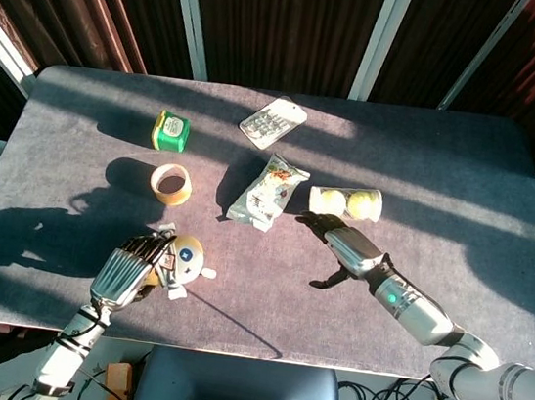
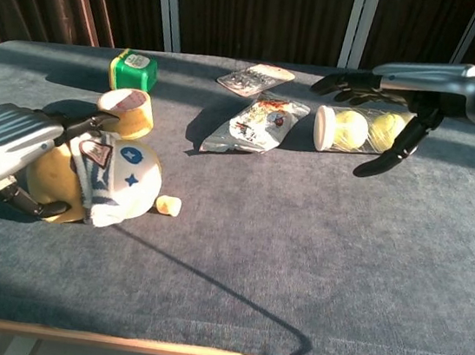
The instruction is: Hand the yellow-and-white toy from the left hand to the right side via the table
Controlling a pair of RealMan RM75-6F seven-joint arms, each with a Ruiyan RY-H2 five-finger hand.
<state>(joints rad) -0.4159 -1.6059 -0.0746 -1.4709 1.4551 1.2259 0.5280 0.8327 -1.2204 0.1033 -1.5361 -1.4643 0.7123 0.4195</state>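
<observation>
The yellow-and-white toy (image 1: pixel 178 261) (image 2: pixel 107 182), a round plush with a scarf, lies on the table near the front left. My left hand (image 1: pixel 132 272) (image 2: pixel 11 150) grips it from the left, fingers wrapped over its back. My right hand (image 1: pixel 340 246) (image 2: pixel 388 101) hovers open above the table's middle right, fingers spread, just in front of the ball tube and holding nothing.
A clear tube of tennis balls (image 1: pixel 346 203) (image 2: pixel 363 129), a snack bag (image 1: pixel 269 191) (image 2: pixel 256 124), a tape roll (image 1: pixel 170 183) (image 2: pixel 125 110), a green box (image 1: pixel 170 130) (image 2: pixel 133 69) and a blister pack (image 1: pixel 273 121) (image 2: pixel 255 79) lie further back.
</observation>
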